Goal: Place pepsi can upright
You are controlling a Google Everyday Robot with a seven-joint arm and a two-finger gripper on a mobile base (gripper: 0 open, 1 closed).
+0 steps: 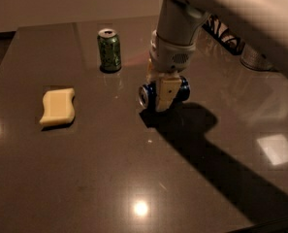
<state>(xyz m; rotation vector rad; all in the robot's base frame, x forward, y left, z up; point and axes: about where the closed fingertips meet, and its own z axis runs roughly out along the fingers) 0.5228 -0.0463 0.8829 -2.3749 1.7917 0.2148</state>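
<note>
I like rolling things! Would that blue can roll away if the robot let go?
Probably: the pepsi can is held sideways just above the glossy table, with only the gripper clamping it. Its shiny metal skin likely feels slippery and stiff.

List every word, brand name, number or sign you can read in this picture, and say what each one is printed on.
None can be read.
Pepsi can, on its side in the pincer, which is shut on it to the right of the green can: no lettering can be made out.
Green can: print too small to read.
Sponge: no marking shows.
</note>
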